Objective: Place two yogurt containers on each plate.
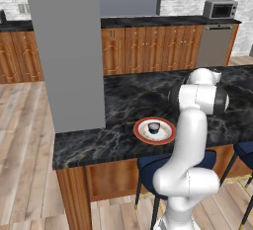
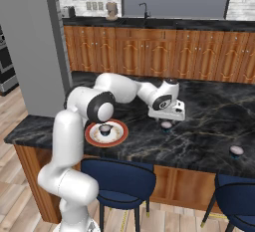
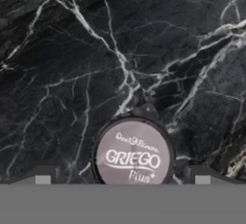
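1. The white plate with the orange-red rim (image 2: pixel 106 134) is seen toward the left on the black marble counter (image 2: pixel 209 141), close to the counter's front edge; in the left base view the same plate (image 1: pixel 154 131) lies at about 9 o'clock from the arm's upright link.
2. One yogurt container (image 2: pixel 105 129) is set on that plate, near its middle, standing upright with its pale top up (image 1: pixel 154 127).
3. A second yogurt container (image 2: pixel 166 125) is found on the bare counter at about 3 o'clock from the plate, well apart from it.
4. The gripper (image 2: pixel 168 120) is held directly over this second container, released and spread wide; in the hand view the pale lid printed "GRIEGO" (image 3: pixel 133 159) is framed between the two fingertips (image 3: pixel 43 179), with a gap on each side, so nothing is grasped.
5. A third yogurt container (image 2: pixel 236 151) is seen at the far right, at about 4 o'clock from the gripper, upright on the counter.
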### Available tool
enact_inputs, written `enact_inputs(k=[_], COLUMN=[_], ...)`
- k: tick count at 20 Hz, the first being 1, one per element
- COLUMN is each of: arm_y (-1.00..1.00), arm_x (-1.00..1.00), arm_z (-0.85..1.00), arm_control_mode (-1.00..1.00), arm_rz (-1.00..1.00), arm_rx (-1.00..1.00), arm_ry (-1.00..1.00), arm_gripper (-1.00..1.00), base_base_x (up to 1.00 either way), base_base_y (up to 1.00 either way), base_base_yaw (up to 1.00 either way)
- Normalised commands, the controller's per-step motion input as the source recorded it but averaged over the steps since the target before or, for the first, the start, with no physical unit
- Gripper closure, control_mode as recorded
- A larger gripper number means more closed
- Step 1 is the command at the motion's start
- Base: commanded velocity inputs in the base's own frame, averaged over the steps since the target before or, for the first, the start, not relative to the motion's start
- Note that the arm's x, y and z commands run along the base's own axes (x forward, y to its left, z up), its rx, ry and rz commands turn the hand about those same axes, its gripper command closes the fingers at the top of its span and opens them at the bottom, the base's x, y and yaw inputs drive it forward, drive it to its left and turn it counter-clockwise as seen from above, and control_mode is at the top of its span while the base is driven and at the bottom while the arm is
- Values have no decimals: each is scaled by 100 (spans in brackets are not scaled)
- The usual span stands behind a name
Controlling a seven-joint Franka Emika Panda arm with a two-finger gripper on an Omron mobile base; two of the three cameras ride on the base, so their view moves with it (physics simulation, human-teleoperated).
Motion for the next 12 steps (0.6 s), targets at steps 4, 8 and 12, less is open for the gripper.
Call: enact_inputs(k=[4, 8, 12], arm_y=[0, 0, -5], arm_x=[0, 8, 9], arm_z=[-20, -24, -23], arm_control_mode=[-100, -100, -100], arm_rz=[0, 0, 0], arm_rx=[0, 0, 0], arm_ry=[0, 0, 0], arm_gripper=[-100, -100, -100], base_base_x=[0, 0, 0], base_base_y=[0, 0, 0], base_base_yaw=[0, 0, 0])
